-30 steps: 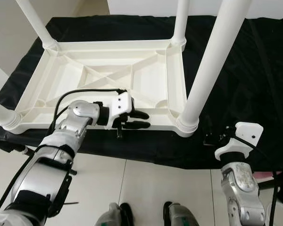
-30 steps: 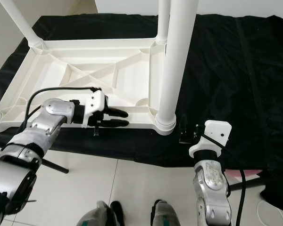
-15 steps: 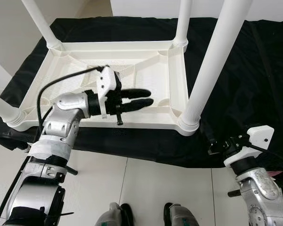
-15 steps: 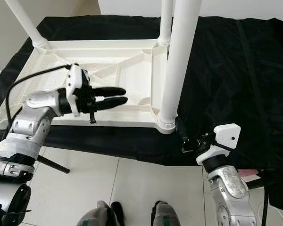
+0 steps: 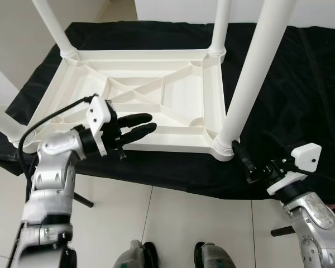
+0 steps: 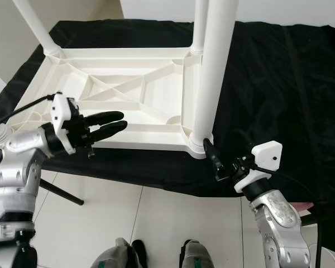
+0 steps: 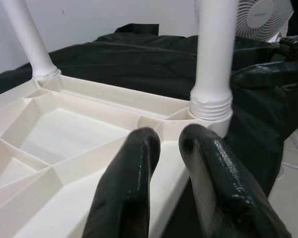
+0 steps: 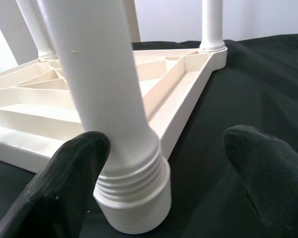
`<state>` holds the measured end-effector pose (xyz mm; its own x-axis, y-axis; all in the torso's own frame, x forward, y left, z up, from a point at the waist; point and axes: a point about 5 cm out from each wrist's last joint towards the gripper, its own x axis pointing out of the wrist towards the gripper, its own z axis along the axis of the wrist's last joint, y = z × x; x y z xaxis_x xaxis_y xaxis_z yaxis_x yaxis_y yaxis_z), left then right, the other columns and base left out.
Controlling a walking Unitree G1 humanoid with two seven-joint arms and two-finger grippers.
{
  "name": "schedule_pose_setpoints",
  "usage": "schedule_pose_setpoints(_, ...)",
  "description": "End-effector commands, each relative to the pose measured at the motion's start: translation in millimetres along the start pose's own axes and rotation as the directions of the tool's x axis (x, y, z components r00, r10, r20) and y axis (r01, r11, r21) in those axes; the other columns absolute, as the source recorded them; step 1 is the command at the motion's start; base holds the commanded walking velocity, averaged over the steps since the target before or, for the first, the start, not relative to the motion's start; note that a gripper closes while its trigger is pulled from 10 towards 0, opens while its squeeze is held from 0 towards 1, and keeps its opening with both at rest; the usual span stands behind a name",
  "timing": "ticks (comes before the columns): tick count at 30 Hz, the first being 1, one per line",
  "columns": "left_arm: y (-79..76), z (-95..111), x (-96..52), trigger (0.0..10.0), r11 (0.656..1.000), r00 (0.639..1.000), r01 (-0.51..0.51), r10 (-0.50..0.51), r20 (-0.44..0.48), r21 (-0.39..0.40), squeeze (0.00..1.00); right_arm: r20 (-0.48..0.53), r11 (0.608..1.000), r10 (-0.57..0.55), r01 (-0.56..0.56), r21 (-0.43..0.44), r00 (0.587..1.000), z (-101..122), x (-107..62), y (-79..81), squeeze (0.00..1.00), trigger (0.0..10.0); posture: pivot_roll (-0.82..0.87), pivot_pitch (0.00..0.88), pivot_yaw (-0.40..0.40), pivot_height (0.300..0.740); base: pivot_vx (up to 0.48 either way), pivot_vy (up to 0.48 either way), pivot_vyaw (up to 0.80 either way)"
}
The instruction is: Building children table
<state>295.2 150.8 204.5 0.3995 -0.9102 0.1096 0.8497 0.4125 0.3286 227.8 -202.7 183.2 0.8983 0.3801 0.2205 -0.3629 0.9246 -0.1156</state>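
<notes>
The white children's table (image 5: 156, 95) lies upside down across the middle of the frame on a black cloth (image 5: 301, 100), ribbed underside up, its legs rising toward the top edge. The near right leg (image 5: 251, 72) stands tall at right of centre, screwed into its corner socket (image 5: 223, 149).

Left gripper (image 5: 146, 124) sits at lower left of centre, over the table's near rim, fingers (image 7: 134, 183) nearly together with a thin gap, nothing between them. In the left wrist view those fingers point along the rim toward that near right leg, well short of it.

Right gripper (image 5: 244, 162) is at lower right, just beside the corner socket, over the cloth. In the right wrist view its fingers (image 8: 74, 173) are spread wide, one just beside the threaded base of the leg (image 8: 114, 109), the other well off over the cloth; whether it touches, I can't tell.

Tiled floor (image 5: 173, 223) runs along the bottom, the robot's feet (image 5: 173, 257) at bottom centre.
</notes>
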Motion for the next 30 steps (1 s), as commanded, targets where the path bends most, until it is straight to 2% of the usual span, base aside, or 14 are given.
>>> schedule_pose_setpoints(1,33.3,-5.2,-25.5,10.0,0.622,0.623,-0.782,0.782,-0.035,-0.028,0.0,0.001,1.0,0.013,-0.013,0.01,1.0,-2.0,1.4,2.4,0.0,10.0,-0.13,0.118,0.123,0.74,0.0,0.0,0.0)
schedule_pose_setpoints(4,17.8,-13.4,-39.1,10.0,0.473,0.48,-0.877,0.872,-0.094,-0.087,0.0,0.016,0.998,0.037,-0.038,0.04,0.999,-2.1,6.0,7.1,0.0,10.0,-0.13,0.113,0.125,0.74,0.0,0.0,0.0)
schedule_pose_setpoints(5,17.8,-13.4,-39.1,10.0,0.473,0.48,-0.877,0.872,-0.094,-0.087,0.0,0.016,0.998,0.037,-0.038,0.04,0.999,-2.1,6.0,7.1,0.0,10.0,-0.13,0.113,0.125,0.74,0.0,0.0,0.0)
schedule_pose_setpoints(7,13.7,-17.0,-47.1,10.0,0.39,0.406,-0.91,0.906,-0.118,-0.138,0.0,0.023,0.998,0.046,-0.047,0.049,0.999,-2.6,7.1,9.0,0.0,10.0,-0.13,0.11,0.136,0.74,0.0,0.0,0.0)
schedule_pose_setpoints(8,13.7,-17.0,-47.1,10.0,0.39,0.406,-0.91,0.906,-0.118,-0.138,0.0,0.023,0.998,0.046,-0.047,0.049,0.999,-2.6,7.1,9.0,0.0,10.0,-0.13,0.11,0.136,0.74,0.0,0.0,0.0)
schedule_pose_setpoints(12,3.6,-20.8,-55.4,10.0,0.297,0.312,-0.949,0.935,-0.169,-0.109,0.0,0.035,0.997,0.041,-0.043,0.065,0.999,-4.5,8.4,13.0,0.0,10.0,-0.13,0.106,0.147,0.74,0.0,0.0,0.0)
schedule_pose_setpoints(14,2.4,-21.8,-55.3,10.0,0.27,0.288,-0.956,0.941,-0.179,-0.117,0.0,0.037,0.997,0.039,-0.041,0.067,0.999,-4.7,8.4,13.6,0.0,10.0,-0.13,0.106,0.147,0.74,0.0,0.0,0.0)
schedule_pose_setpoints(16,2.4,-21.8,-55.3,10.0,0.27,0.288,-0.956,0.941,-0.179,-0.117,0.0,0.037,0.997,0.039,-0.041,0.067,0.999,-4.7,8.4,13.6,0.0,10.0,-0.13,0.106,0.147,0.74,0.0,0.0,0.0)
schedule_pose_setpoints(17,-0.5,-24.6,-53.7,10.0,0.228,0.247,-0.968,0.943,-0.222,-0.109,0.0,0.042,0.997,0.032,-0.035,0.072,0.999,-5.5,9.4,15.9,0.0,10.0,-0.14,0.102,0.156,0.74,0.0,0.0,0.0)
schedule_pose_setpoints(22,-3.6,-27.9,-50.2,10.0,0.214,0.24,-0.969,0.935,-0.26,-0.126,0.0,0.048,0.997,0.027,-0.031,0.075,0.998,-5.7,10.5,17.9,0.0,10.0,-0.14,0.102,0.156,0.74,0.0,0.0,0.0)
schedule_pose_setpoints(24,-11.1,-27.5,-32.1,10.0,0.285,0.331,-0.938,0.906,-0.265,-0.196,0.0,0.055,0.997,0.022,-0.026,0.075,0.998,-5.3,12.1,18.3,0.0,10.0,-0.14,0.099,0.158,0.74,0.0,0.0,0.0)
schedule_pose_setpoints(27,-11.1,-27.5,-32.1,10.0,0.285,0.331,-0.938,0.906,-0.265,-0.196,0.0,0.055,0.997,0.022,-0.026,0.075,0.998,-5.3,12.1,18.3,0.0,10.0,-0.14,0.099,0.158,0.74,0.0,0.0,0.0)
schedule_pose_setpoints(28,-15.9,-26.7,-21.1,10.0,0.348,0.399,-0.912,0.878,-0.265,-0.218,0.0,0.059,0.997,0.02,-0.024,0.075,0.998,-4.9,13.4,18.2,0.0,10.0,-0.14,0.101,0.158,0.74,0.0,0.0,0.0)
schedule_pose_setpoints(30,-15.9,-26.7,-21.1,10.0,0.348,0.399,-0.912,0.878,-0.265,-0.218,0.0,0.059,0.997,0.02,-0.024,0.075,0.998,-4.9,13.4,18.2,0.0,10.0,-0.14,0.101,0.158,0.74,0.0,0.0,0.0)
